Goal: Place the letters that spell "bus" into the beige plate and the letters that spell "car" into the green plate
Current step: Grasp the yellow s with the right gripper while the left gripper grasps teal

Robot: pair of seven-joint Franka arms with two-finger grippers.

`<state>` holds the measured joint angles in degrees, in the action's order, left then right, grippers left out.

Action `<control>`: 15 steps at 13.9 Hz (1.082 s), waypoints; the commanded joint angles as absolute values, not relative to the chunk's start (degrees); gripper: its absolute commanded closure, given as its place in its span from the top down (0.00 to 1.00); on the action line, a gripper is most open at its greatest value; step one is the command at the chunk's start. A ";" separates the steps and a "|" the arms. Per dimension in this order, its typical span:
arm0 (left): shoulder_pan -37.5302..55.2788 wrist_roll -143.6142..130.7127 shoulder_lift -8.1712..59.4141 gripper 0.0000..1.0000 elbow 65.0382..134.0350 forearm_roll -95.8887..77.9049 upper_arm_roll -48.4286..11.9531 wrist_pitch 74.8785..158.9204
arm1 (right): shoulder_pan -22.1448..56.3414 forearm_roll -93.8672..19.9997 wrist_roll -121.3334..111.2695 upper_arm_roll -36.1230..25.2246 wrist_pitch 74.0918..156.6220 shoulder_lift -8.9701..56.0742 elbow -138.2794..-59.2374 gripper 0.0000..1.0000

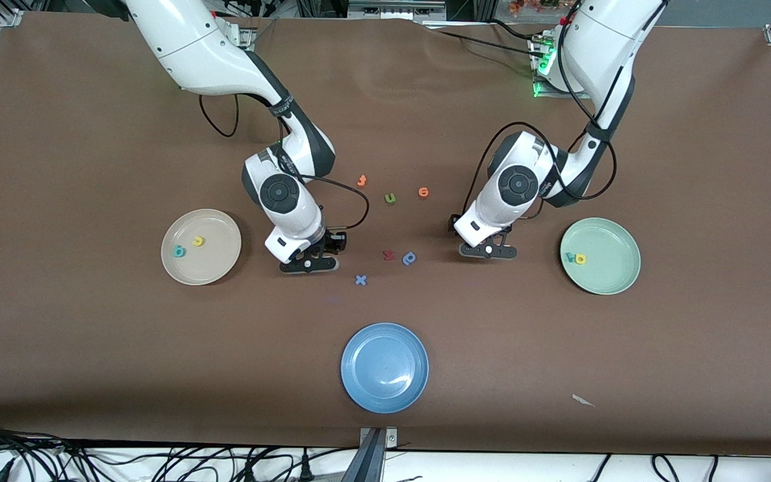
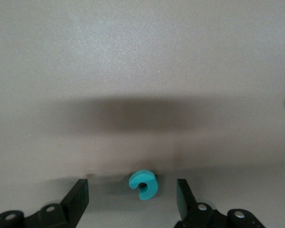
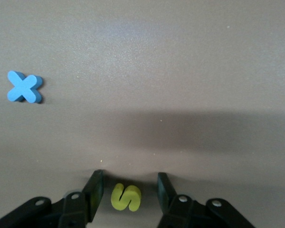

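Blue plate point(image 1: 384, 367) nearest (no readable writing). Left tool point(image 2: 133, 199) open around teal c point(image 2: 143, 184); right tool point(image 3: 129, 192) open, straddling yellow s point(image 3: 125, 197).

Both arms reach down to the table, left gripper point(image 2: 131, 202) spread wide, right gripper point(image 3: 130, 194) seemingly narrower.

Even overhead light, bright; soft broad shadows fall on the counter point(image 1: 91, 348) in both wrist views, which look washed out and pale
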<state>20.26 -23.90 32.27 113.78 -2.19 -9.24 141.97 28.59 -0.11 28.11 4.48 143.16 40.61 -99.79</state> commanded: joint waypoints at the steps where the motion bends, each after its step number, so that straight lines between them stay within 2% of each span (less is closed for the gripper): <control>1: 21.44 -25.65 33.66 0.81 112.68 -0.44 -8.61 142.65 | 28.74 -0.88 29.17 4.66 142.65 41.40 -99.32 0.55; 7: 21.62 -27.59 34.19 0.57 112.68 1.67 -8.53 142.65 | 29.27 -0.88 30.67 4.66 142.21 41.40 -99.23 0.54; 8: 21.62 -27.68 34.19 0.52 112.59 1.67 -8.53 142.65 | 29.18 -0.88 30.67 4.75 142.12 41.40 -99.32 0.50; 11: 21.71 -27.69 34.19 0.45 112.59 1.67 -8.53 142.56 | 29.27 -0.88 30.67 4.66 142.03 41.31 -99.32 0.47; 13: 21.71 -27.69 34.19 0.34 112.59 1.67 -8.53 142.56 | 29.27 -0.88 30.59 4.66 142.03 41.31 -99.32 0.41; 14: 21.62 -27.69 34.10 0.32 112.59 1.67 -8.53 142.56 | 29.27 -0.88 30.59 4.66 142.03 41.31 -99.40 0.34; 15: 21.71 -27.69 34.19 0.28 112.59 1.67 -8.53 142.56 | 29.27 -0.88 30.59 4.66 142.03 41.31 -99.40 0.31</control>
